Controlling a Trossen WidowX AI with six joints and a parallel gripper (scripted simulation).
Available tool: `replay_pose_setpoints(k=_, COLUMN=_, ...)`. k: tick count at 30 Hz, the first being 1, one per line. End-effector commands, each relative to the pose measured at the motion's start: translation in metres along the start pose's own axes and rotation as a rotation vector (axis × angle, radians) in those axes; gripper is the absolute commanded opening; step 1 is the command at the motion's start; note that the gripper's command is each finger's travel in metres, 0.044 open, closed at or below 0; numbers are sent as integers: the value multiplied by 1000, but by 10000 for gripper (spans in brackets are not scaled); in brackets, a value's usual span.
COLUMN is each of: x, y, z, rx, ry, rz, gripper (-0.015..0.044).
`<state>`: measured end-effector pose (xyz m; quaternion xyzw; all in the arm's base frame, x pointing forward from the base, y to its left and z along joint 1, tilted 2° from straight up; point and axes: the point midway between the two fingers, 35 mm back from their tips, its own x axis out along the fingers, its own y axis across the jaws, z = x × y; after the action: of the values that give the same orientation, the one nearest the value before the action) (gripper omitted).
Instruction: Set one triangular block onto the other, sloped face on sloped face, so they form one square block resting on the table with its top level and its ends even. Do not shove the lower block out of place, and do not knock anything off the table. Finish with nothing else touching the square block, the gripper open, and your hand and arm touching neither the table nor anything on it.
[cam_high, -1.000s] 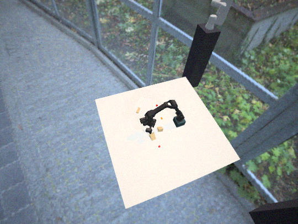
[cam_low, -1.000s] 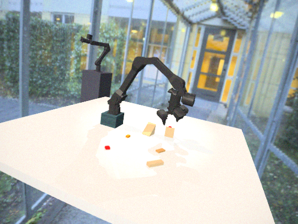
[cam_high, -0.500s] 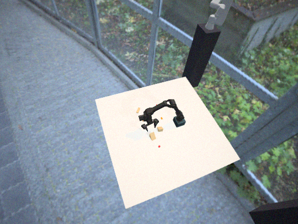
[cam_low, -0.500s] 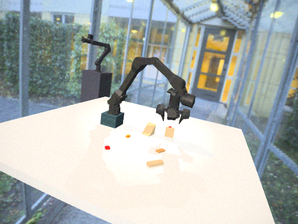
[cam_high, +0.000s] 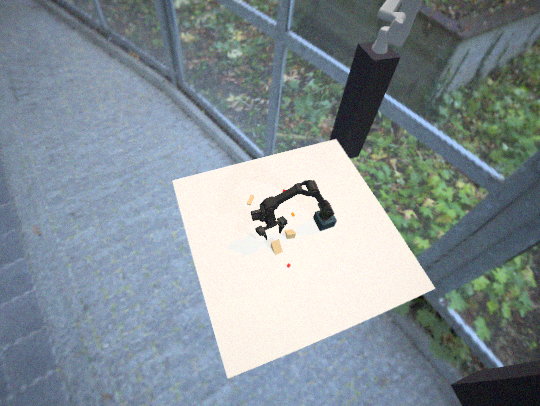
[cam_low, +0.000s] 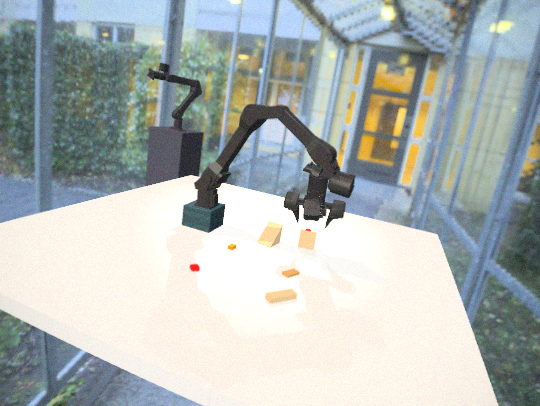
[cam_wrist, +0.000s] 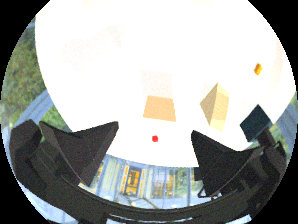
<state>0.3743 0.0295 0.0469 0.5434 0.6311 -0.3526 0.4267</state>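
One triangular block (cam_high: 276, 246) (cam_low: 307, 240) (cam_wrist: 160, 108) stands on the table (cam_high: 235, 320) (cam_low: 380, 325), showing a tan face and, in the wrist view, a very pale face above it. The other triangular block (cam_high: 290, 233) (cam_low: 270, 235) (cam_wrist: 216, 106) stands apart from it, nearer the arm's base, with a sloped side visible in the exterior view. My gripper (cam_high: 273, 235) (cam_low: 313, 224) (cam_wrist: 156, 129) is open and empty, above the table near the first block and touching neither block. The exact height gap is hard to tell.
The teal arm base (cam_high: 325, 221) (cam_low: 202, 216) is beyond the second block. A small orange piece (cam_high: 293, 214) (cam_low: 232, 246) (cam_wrist: 258, 69), two red pieces (cam_low: 195, 267) (cam_low: 308, 230), a thin orange-brown block (cam_low: 290, 273) and a long tan block (cam_high: 250, 199) (cam_low: 281, 296) lie around.
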Motion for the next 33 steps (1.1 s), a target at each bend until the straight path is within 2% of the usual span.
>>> replay_pose_setpoints(k=1, x=13, y=-3, z=0, rx=11, ry=10, rz=-17, gripper=440)
replay_pose_setpoints(k=33, x=65, y=-3, z=0, rx=11, ry=12, rz=-17, gripper=440)
